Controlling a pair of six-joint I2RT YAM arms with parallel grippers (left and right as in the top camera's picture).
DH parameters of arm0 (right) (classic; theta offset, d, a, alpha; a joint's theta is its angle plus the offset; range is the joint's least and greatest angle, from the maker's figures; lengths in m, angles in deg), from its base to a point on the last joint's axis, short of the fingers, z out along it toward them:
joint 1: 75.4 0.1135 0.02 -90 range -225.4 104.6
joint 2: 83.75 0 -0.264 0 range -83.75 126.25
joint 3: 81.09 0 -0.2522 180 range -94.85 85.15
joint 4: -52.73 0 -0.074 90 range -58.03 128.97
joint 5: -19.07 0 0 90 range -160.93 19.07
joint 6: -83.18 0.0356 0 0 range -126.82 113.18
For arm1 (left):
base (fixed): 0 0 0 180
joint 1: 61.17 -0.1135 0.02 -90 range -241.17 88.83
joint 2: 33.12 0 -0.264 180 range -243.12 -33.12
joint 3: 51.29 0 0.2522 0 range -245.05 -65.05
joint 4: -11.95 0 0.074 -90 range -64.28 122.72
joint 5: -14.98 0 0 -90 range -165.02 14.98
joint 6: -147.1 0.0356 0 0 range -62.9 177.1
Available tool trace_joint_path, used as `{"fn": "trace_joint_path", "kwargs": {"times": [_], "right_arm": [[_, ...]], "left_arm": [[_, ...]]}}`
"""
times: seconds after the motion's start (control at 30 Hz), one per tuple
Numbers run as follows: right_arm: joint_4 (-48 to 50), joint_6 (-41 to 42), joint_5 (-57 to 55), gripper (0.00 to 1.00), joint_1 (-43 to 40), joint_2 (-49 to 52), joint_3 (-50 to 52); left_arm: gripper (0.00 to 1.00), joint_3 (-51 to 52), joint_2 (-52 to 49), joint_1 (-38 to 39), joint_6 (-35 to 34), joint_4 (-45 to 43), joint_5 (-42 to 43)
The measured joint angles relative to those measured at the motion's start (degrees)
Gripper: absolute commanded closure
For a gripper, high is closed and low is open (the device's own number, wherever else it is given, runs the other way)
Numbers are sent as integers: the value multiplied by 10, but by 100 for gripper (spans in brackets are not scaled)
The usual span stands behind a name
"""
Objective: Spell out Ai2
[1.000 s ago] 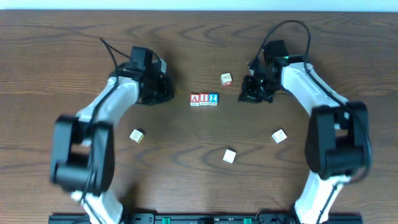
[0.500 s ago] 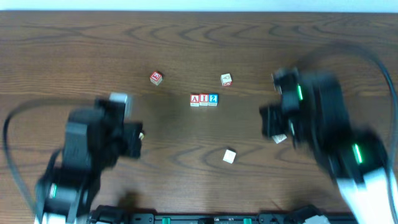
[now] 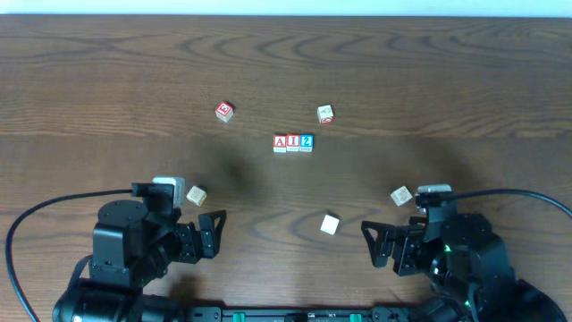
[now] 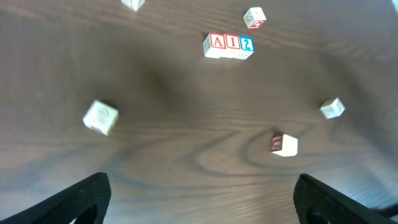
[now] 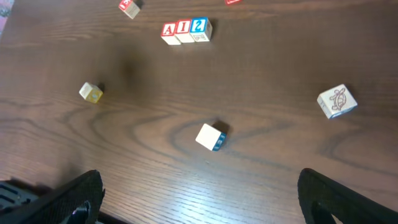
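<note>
Three letter blocks stand in a row (image 3: 293, 143) at the table's middle, reading A, I, 2 from left to right. The same row (image 4: 228, 45) shows far ahead in the left wrist view, and the row (image 5: 186, 30) shows near the top of the right wrist view. My left gripper (image 3: 213, 234) sits at the near left edge, open, with only bare wood between its fingers (image 4: 84, 199). At the near right, my right gripper (image 3: 371, 243) is open too and holds nothing. Both are well back from the row.
Loose blocks lie around the row: a red one (image 3: 224, 111) at the back left, one (image 3: 325, 114) behind the row, one (image 3: 197, 196) beside the left arm, one (image 3: 401, 195) near the right arm, and one (image 3: 330, 224) in front.
Both arms have pulled back from beside the row to the near table edge, and both grippers have opened. The red block at the back left has come into view.
</note>
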Motion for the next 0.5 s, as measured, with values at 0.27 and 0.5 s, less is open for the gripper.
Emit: {"fn": "trace_joint_path", "kwargs": {"times": [0.27,0.5], "right_arm": [[0,12,-1,1,0,0,0],[0,12,-1,1,0,0,0]], "left_arm": [[4,0,0,0,-52,7,4],[5,0,0,0,-56,17,5]]}}
